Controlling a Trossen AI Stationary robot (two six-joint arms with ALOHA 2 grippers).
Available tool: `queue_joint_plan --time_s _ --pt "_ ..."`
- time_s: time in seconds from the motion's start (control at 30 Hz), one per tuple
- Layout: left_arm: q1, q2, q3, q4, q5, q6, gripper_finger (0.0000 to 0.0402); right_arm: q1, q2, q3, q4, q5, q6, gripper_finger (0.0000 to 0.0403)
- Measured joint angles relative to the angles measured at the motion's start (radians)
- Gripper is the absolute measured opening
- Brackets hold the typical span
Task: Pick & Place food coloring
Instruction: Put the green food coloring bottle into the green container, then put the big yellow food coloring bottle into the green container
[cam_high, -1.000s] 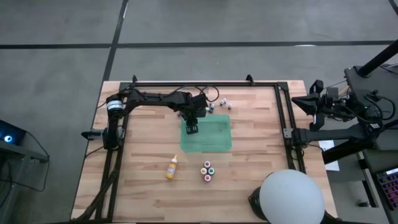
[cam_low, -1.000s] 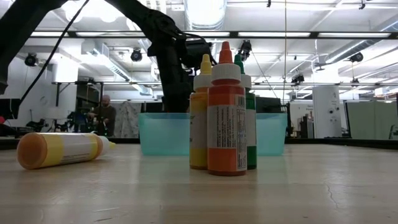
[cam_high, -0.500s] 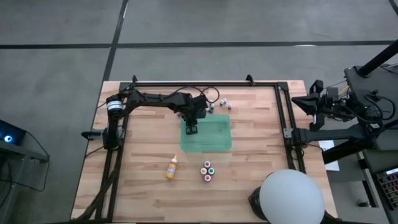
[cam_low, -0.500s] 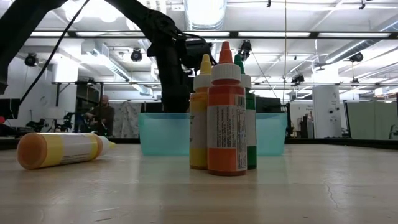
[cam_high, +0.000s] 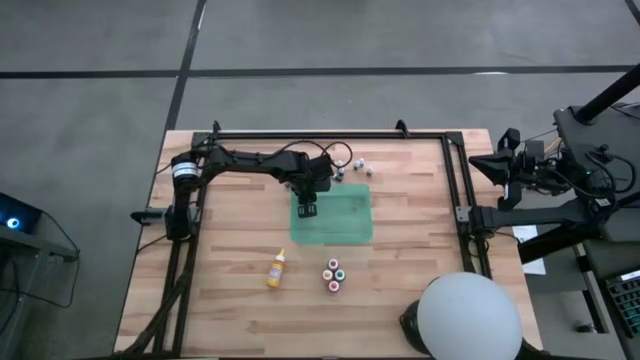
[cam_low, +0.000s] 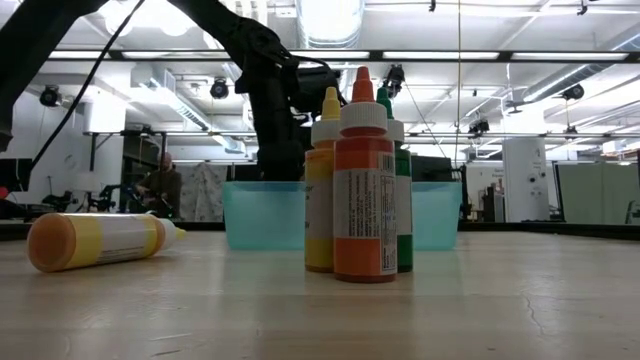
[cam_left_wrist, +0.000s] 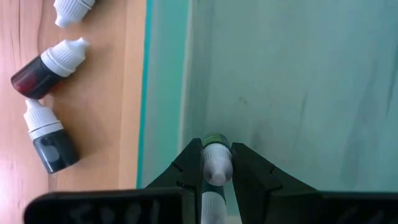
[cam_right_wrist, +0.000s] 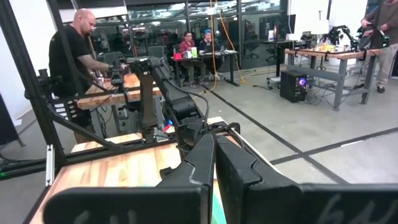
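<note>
Gripped bottle (cam_left_wrist: 216, 163) (colour half hidden)

A wooden table (cam_high: 420, 240) carries a green tray (cam_high: 340, 222), a fallen yellow bottle (cam_high: 275, 269), four upright bottles (cam_high: 335, 275) — and loose little bottles (cam_high: 360, 167) beyond the tray.

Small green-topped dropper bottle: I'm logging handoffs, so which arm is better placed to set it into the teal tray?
Left. The left gripper already grips the small green-topped dropper bottle over the teal tray; the right gripper sits shut off the table.
</note>
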Motion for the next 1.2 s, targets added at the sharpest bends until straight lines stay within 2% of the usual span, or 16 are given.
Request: queue_joint_plan --time_s 0.27,0.6,1.2 --pt "0.0 0.0 0.0 0.0 0.0 0.006 0.004 0.0 0.0 0.0 0.0 0.0 0.001 0.0009" --pt "0.0 0.0 0.0 -0.001 0.0 0.004 0.0079 0.0 0.0 0.0 0.0 0.0 0.0 0.0009" --pt "0.001 0.0 0.027 -0.034 0.0 -0.001 0.0083 0.0 0.0 0.0 0.0 0.0 0.001 0.0009"
